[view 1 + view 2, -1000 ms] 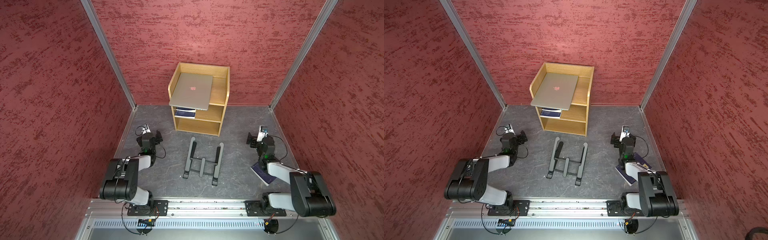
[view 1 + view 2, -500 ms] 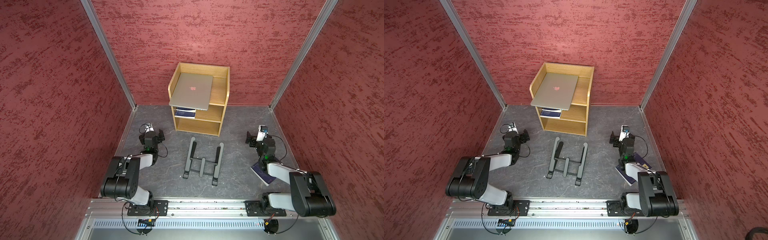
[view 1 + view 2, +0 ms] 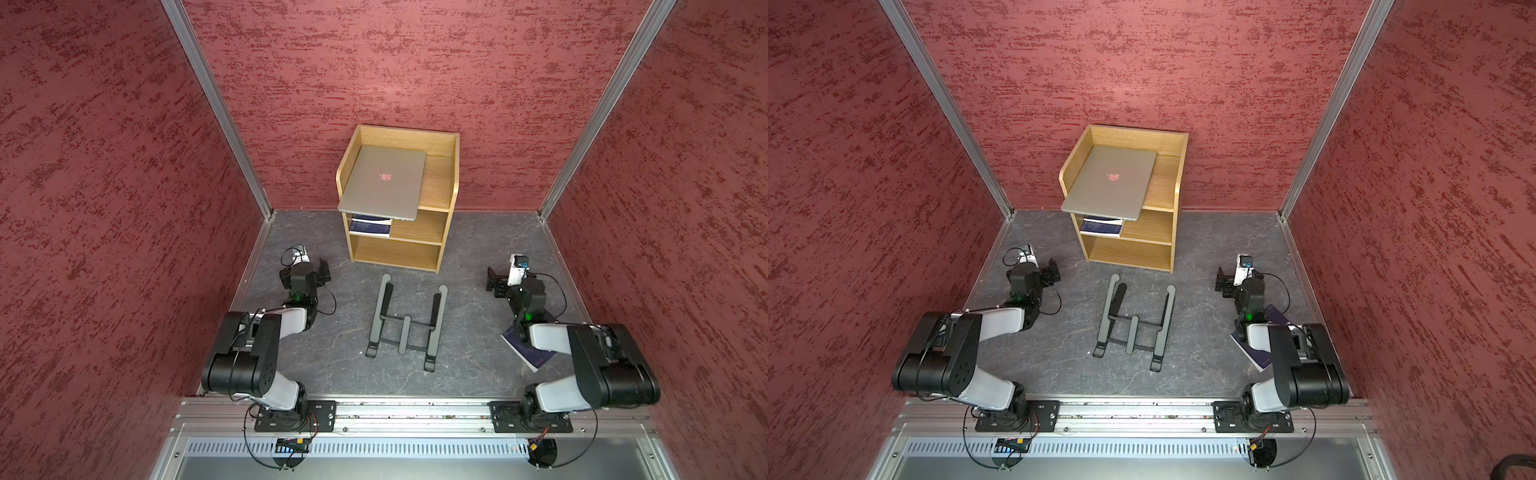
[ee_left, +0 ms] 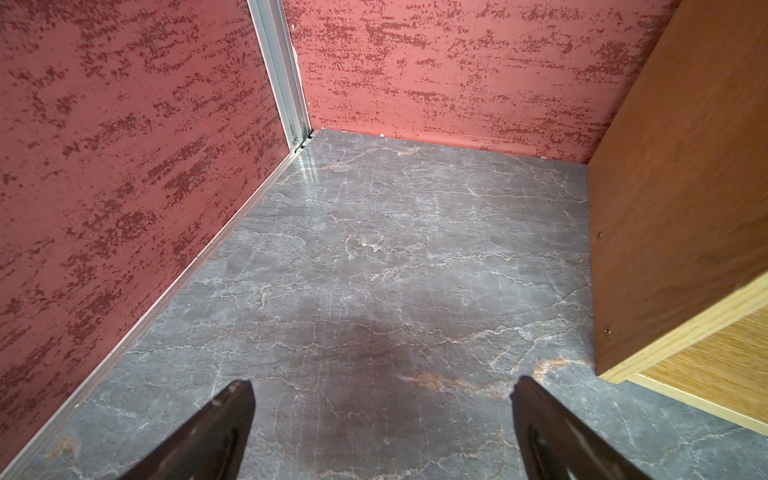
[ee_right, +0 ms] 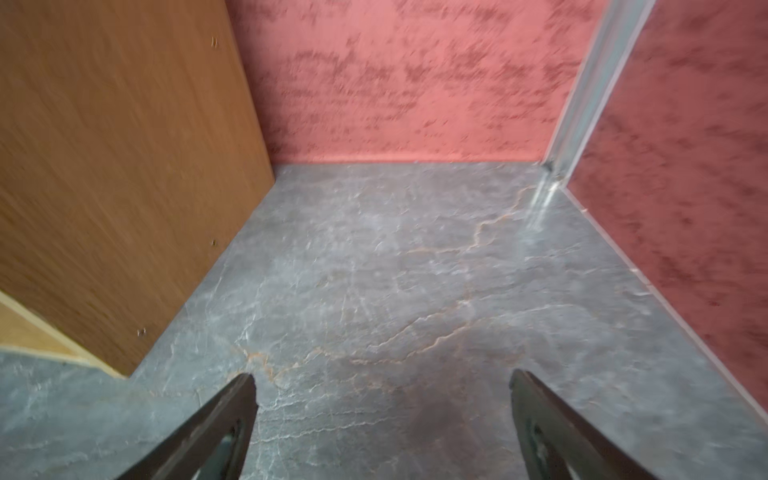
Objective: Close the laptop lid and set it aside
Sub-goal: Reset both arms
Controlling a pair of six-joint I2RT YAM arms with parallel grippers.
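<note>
Your laptop (image 3: 382, 183) lies shut, logo up, atop the wooden shelf unit (image 3: 438, 183), its front edge overhanging the compartment holding a dark blue book (image 3: 370, 226). Judge it stiff, slick and fairly heavy: that overhanging edge is the place to pinch. The left claw (image 4: 382, 386) and right claw (image 5: 382, 378) both hang released, empty, low over the worktop (image 4: 374, 249), well apart from the laptop.

Laptop (image 3: 1106, 187) closed, overhanging wooden shelf (image 3: 1165, 187) top — black stand (image 3: 1133, 334) in front.
</note>
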